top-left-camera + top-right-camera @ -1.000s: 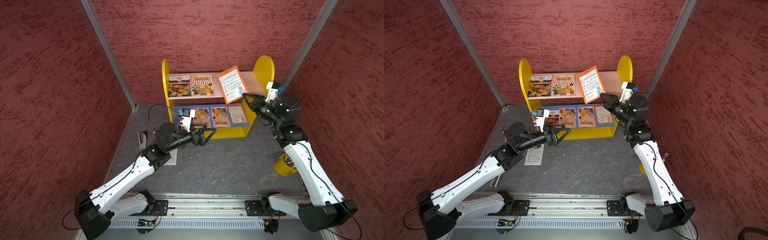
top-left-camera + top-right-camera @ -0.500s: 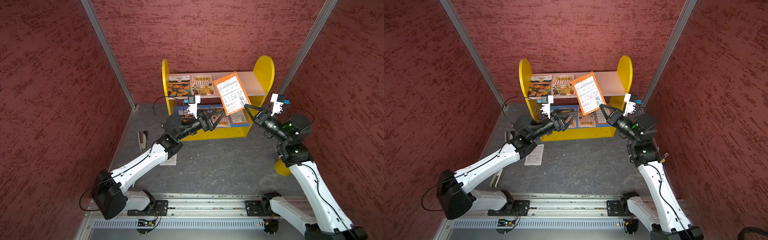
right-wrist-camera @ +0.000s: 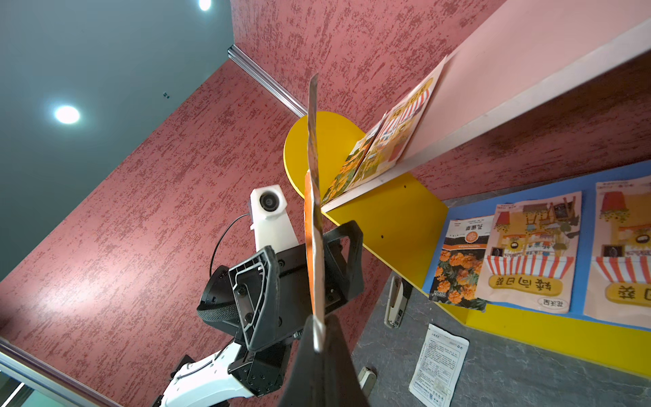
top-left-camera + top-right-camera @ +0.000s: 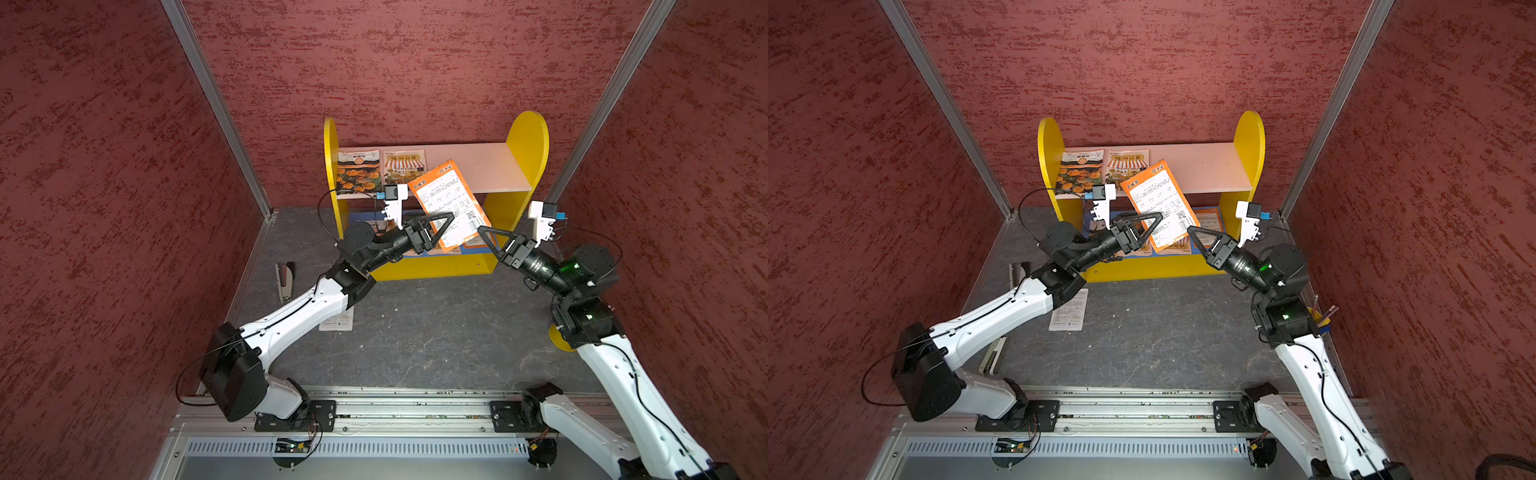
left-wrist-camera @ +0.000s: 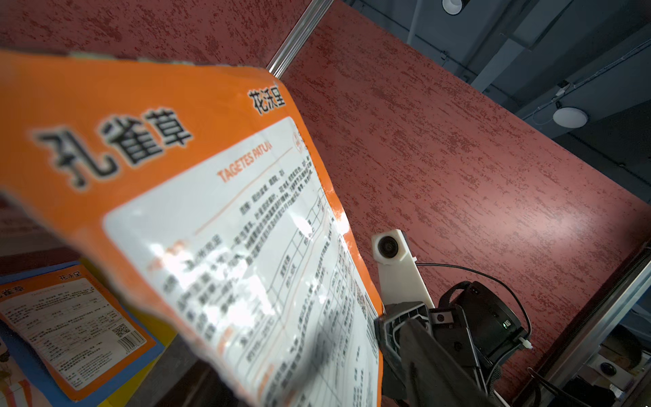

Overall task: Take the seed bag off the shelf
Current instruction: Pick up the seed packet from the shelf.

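The seed bag (image 4: 446, 203) (image 4: 1158, 203), orange with a white printed label, hangs tilted in the air in front of the shelf (image 4: 528, 141) (image 4: 1250, 141). My right gripper (image 4: 480, 227) (image 4: 1190, 227) is shut on its lower right corner. The right wrist view shows the bag (image 3: 313, 211) edge-on, pinched at my right gripper's (image 3: 318, 334) tips. My left gripper (image 4: 449, 218) (image 4: 1156, 218) straddles the bag's lower left edge. One of its fingers (image 3: 253, 289) stands on each side with a gap, so it is open. The label (image 5: 211, 211) fills much of the left half of the left wrist view.
Two more seed packets (image 4: 359, 170) (image 4: 405, 166) lie on the pink upper board (image 4: 478, 166), and several lie on the blue lower board (image 3: 528, 253). On the grey floor are a stapler (image 4: 284, 280), a white packet (image 4: 338, 322) under my left arm and a yellow pencil cup (image 4: 1320, 320) at the right wall.
The right gripper has carried the bag off the upper board, forward. The left arm has risen to the bag, and its jaws have narrowed around the bag's edge.
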